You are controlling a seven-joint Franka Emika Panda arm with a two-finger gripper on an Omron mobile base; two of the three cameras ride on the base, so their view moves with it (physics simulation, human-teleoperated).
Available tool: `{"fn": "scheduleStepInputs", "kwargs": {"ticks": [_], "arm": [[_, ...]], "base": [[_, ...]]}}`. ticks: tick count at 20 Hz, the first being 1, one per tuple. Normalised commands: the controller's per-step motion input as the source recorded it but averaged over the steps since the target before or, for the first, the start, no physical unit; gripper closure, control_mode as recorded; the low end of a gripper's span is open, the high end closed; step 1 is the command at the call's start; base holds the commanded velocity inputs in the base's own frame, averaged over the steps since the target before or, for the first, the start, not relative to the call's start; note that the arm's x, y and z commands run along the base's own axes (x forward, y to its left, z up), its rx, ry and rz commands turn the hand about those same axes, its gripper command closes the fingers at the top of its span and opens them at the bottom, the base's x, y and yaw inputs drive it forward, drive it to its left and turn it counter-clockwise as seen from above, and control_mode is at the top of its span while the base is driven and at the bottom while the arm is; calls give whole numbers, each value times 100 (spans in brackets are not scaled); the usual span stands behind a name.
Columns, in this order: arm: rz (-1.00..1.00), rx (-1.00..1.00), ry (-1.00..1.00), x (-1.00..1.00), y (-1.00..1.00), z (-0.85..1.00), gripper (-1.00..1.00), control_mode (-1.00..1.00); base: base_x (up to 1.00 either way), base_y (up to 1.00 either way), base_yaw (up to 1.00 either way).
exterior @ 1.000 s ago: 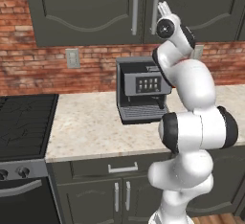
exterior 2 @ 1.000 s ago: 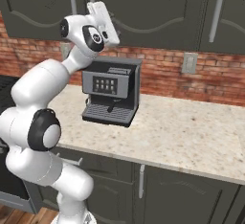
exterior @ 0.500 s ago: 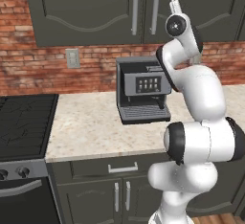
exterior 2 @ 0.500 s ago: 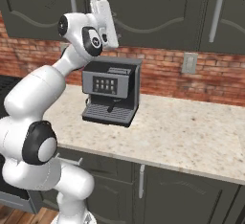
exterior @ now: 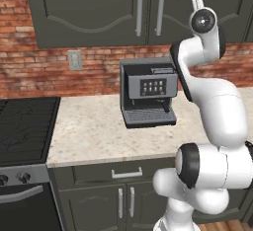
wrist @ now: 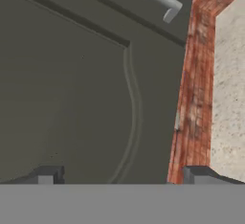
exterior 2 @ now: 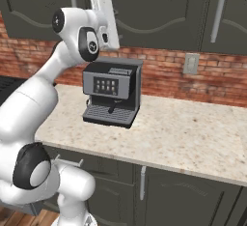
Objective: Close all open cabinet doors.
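Standing back from the counter, I see the cabinet doors (exterior: 104,13) above the coffee machine (exterior: 148,96) all lying flush in one dark plane, their silver bar handles (exterior: 140,7) hanging straight side by side over the brick wall (exterior: 94,67); from the other side the same run of doors looks shut too, with no edge sticking out into the room. So as far as these views reach, the closing seems mostly or wholly done, though a door could be open further along the wall beyond either frame, and I can't rule that out. The gripper (exterior 2: 105,18) is raised high at the end of the arm, held out in front of the doors, well clear of them. The hand view looks at a door face from some distance back, showing the arched moulding, a handle end and the brick beside it. The fingertips (wrist: 48,175) sit far apart at the bottom of that view, so the jaws look wide open, with nothing held between them. Neither finger touches the panel; there is a clear gap.
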Motion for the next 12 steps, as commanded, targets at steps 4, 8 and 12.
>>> {"fn": "scheduleStepInputs", "kwargs": {"ticks": [4,8,12], "arm": [[4,-10,0,-69,-5,-1,-100,-100],[13,-16,0,-70,0,-11,-100,-100],[27,-20,0,-69,0,-10,-100,-100]], "base": [[0,0,0],[0,0,0],[0,0,0]]}}
